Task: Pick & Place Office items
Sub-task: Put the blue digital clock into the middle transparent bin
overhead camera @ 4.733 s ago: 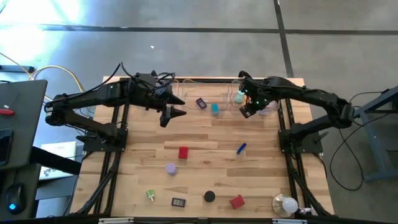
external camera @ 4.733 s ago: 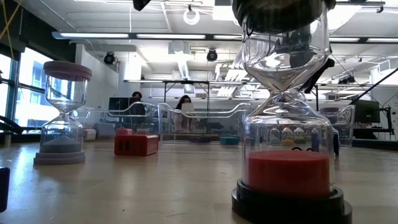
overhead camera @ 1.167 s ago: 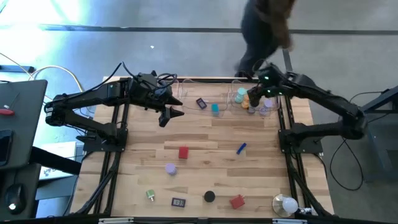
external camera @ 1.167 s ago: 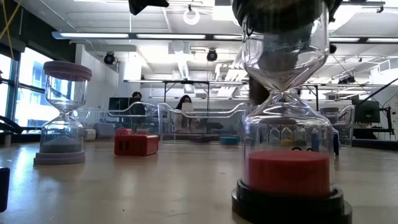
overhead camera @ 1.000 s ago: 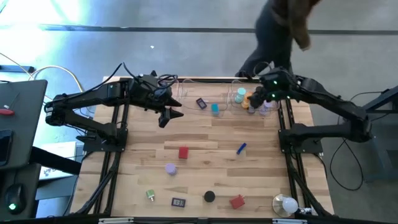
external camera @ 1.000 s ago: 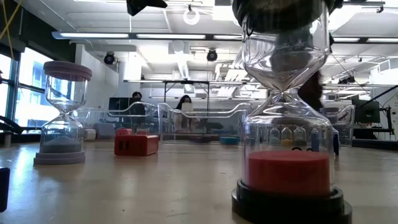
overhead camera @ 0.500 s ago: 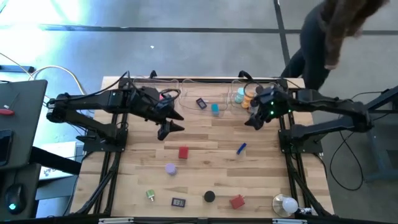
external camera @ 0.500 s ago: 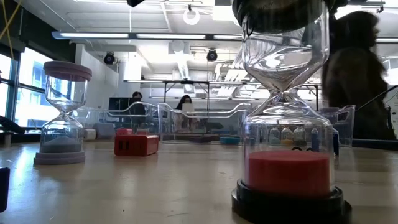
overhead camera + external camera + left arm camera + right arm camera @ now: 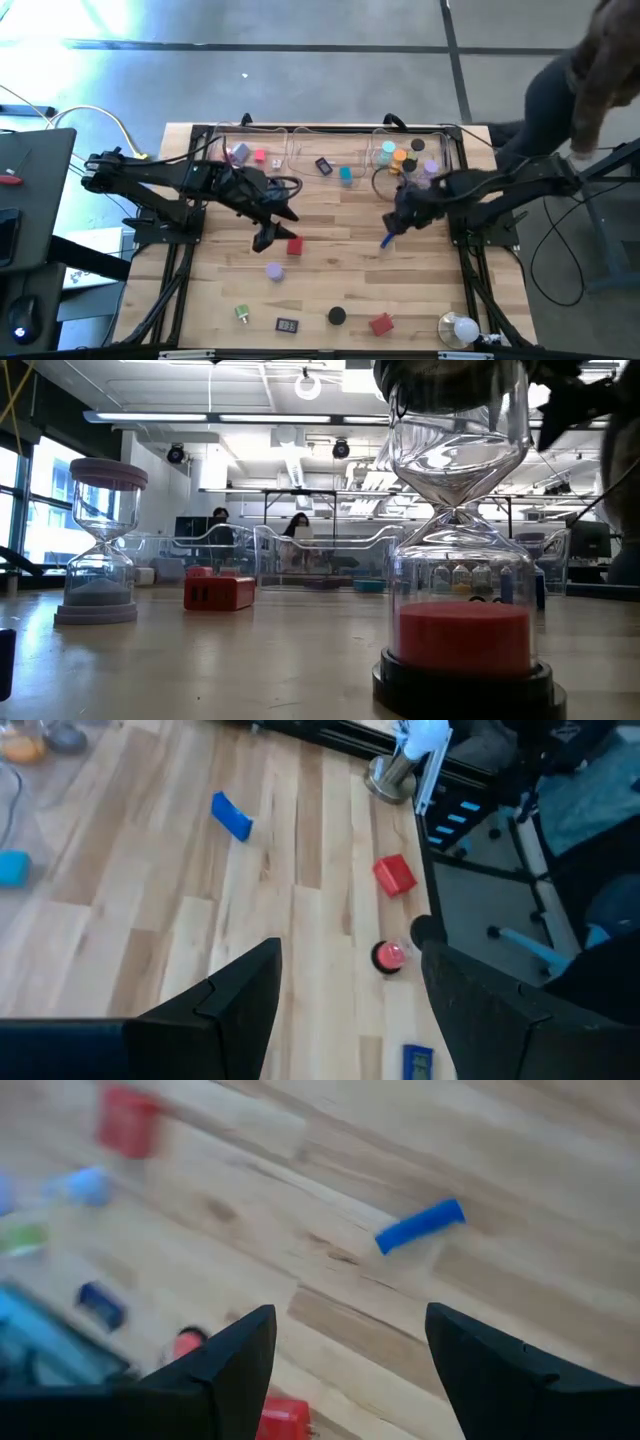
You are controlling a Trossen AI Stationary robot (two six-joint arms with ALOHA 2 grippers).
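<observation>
The table (image 9: 330, 215) carries the scattered office items. At its far edge stand clear trays (image 9: 300, 145) holding several small pieces.

The left gripper (image 9: 268, 236) hovers above mid-table, jaws apart and empty, just beside the red block (image 9: 294, 245).

The right gripper (image 9: 395, 222) hovers with jaws apart and empty, directly above the blue stick (image 9: 386, 240), which stands on edge on the table.

A lavender cap (image 9: 274, 270), a black cap (image 9: 337, 316) and a second red block (image 9: 381, 324) lie nearer the front edge.
</observation>
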